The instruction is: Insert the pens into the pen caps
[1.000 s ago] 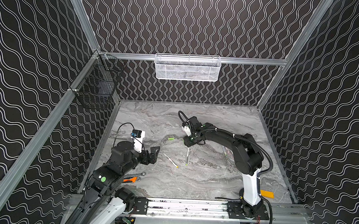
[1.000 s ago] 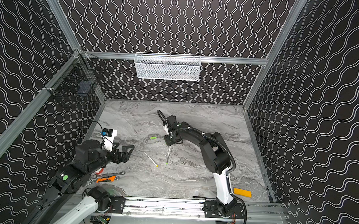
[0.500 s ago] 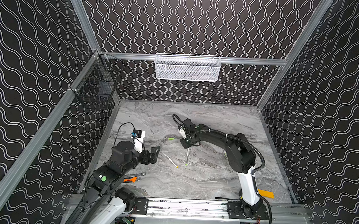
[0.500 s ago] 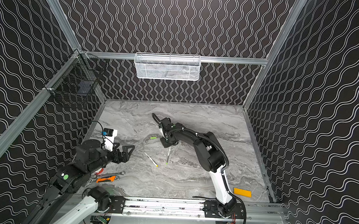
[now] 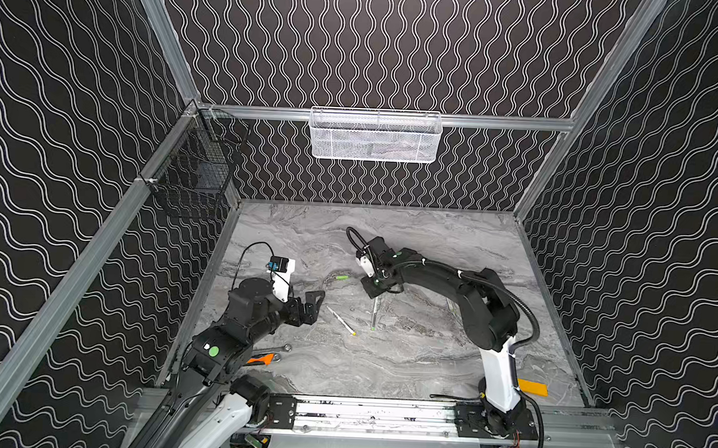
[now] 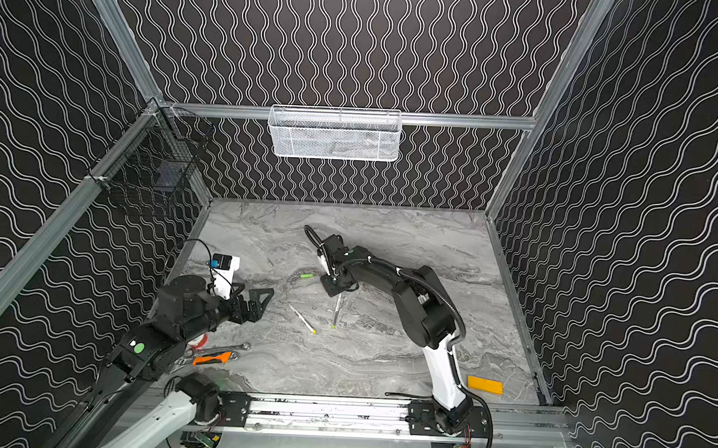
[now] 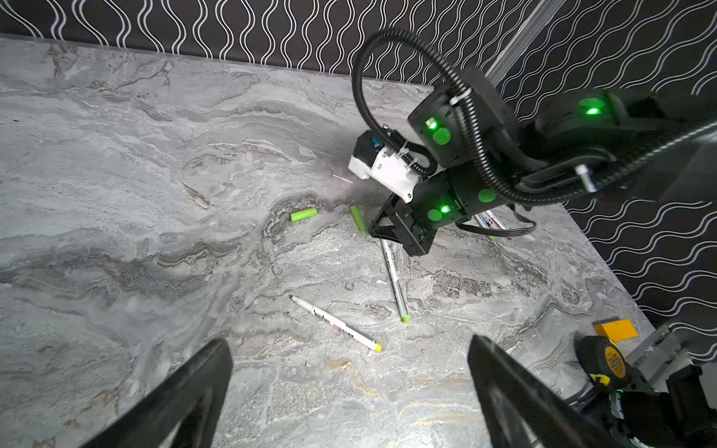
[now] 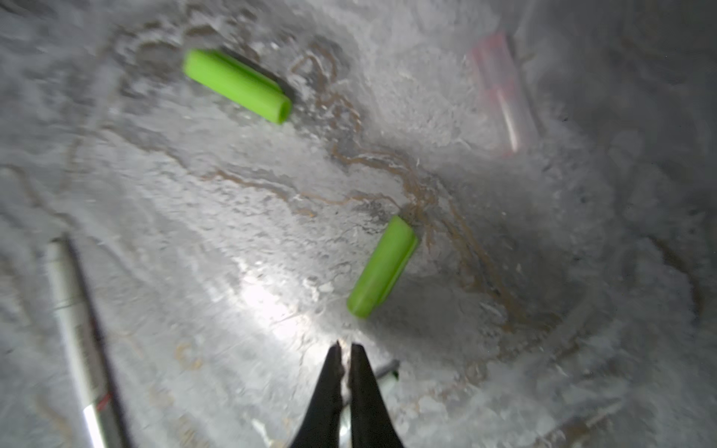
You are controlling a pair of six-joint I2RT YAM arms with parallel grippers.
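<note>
Jaws of the right gripper (image 8: 345, 355) are pinched together, low over the grey marble-look tabletop (image 8: 194, 232), at the writing end of the thin grey-barrelled pen with green tail (image 7: 395, 279). Nothing shows between the tips. A white bit of pen peeks just beside them, so it looks clenched on nothing.

The left gripper (image 5: 311, 305) is spread wide and empty, hovering apart from the pens. The white pen with yellow tail (image 7: 335, 324) lies flat near the green-tailed one. The nearer short bright green plastic cap (image 8: 382, 267) lies on its side just ahead of the right tips, and the farther green cap (image 8: 236, 85) lies well beyond.

Risks:
- If the pinch missed, a lift comes up empty.
- Closed tips dragging could skid the pen or nudge the nearer cap, which is round and likely rolls.
- A thin barrel held only at its end may pivot and droop, spoiling line-up with a cap mouth.
</note>
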